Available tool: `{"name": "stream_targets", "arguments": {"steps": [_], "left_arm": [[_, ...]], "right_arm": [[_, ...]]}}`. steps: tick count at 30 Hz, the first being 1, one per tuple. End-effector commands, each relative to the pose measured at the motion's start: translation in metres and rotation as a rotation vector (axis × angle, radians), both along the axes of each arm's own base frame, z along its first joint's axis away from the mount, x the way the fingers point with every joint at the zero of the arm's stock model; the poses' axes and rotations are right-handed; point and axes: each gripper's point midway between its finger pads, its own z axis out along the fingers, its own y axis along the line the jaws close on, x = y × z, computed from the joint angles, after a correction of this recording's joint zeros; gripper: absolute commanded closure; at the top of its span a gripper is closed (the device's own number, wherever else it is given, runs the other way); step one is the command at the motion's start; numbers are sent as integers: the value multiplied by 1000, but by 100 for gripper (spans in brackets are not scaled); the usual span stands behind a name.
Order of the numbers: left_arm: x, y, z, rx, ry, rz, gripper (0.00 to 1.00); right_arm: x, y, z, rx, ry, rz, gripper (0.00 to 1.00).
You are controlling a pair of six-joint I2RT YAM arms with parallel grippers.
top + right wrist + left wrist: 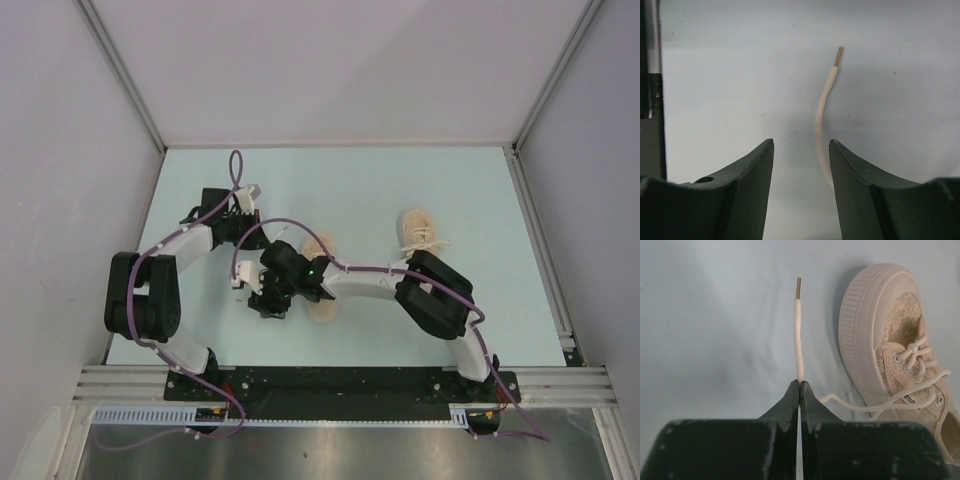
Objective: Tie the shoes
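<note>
Two beige shoes lie on the pale table. One shoe (418, 230) is at the right. The other shoe (322, 305) (875, 340) is partly covered by my right arm. My left gripper (247, 192) (800, 382) is shut on an off-white lace (798, 335) of that shoe. The lace end sticks out past the tips, and its brown aglet (799, 287) is in the air above the table. My right gripper (262, 300) (801, 142) stands open left of the shoe. A second lace end (821, 115) runs between its fingers, close to the right finger (850, 170), unclamped.
Grey walls close in the table (360, 180) at the back and both sides. A metal rail (340, 380) runs along the near edge. A purple cable (290, 225) arcs over the right arm. A dark upright part (650, 125) fills the left edge of the right wrist view.
</note>
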Motion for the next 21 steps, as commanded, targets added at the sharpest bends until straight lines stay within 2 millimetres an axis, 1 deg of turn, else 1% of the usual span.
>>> {"name": "stream_targets", "arguments": {"steps": [1, 2, 3, 5, 6, 8, 10, 12, 13, 14, 15, 16, 17, 18, 19, 21], "left_arm": [[6, -5, 10, -36, -20, -12, 100], [4, -4, 8, -35, -13, -12, 100], [4, -5, 8, -35, -15, -15, 100], [4, -4, 7, -32, -14, -15, 100], [3, -4, 7, -35, -11, -16, 100], [4, -4, 7, -34, -12, -15, 100], [4, -2, 6, -26, -16, -12, 100], [4, 0, 7, -16, -24, -11, 100], [5, 1, 6, -11, -27, -9, 100], [4, 1, 4, -9, -19, -13, 100], [2, 2, 3, -7, -6, -13, 100], [2, 1, 4, -8, -4, -20, 100], [2, 2, 4, -1, -7, -26, 100], [2, 2, 5, -1, -11, -27, 100], [0, 3, 6, 3, -17, -29, 100], [-1, 3, 10, 4, -37, -34, 100]], "right_arm": [[22, 18, 6, 82, -80, -28, 47], [21, 19, 3, 79, -77, -25, 48], [21, 17, -6, 63, -71, -23, 48], [21, 16, -15, 47, -66, -23, 48], [20, 15, -23, 32, -62, -20, 49], [19, 15, -28, 26, -55, -17, 54], [18, 14, -32, 18, -43, -24, 56], [16, 11, -36, 1, -40, -18, 65], [17, 10, -35, -3, -40, -17, 79], [16, 7, -37, -17, -34, -18, 91], [17, 8, -32, -16, -35, -24, 100], [19, 7, -17, 1, -22, -33, 100], [17, 4, -9, 0, 1, -35, 100], [17, 4, 4, 24, 20, -37, 100], [24, 1, 36, 76, 37, -75, 100], [28, -7, 64, 125, 82, -93, 100]]}}
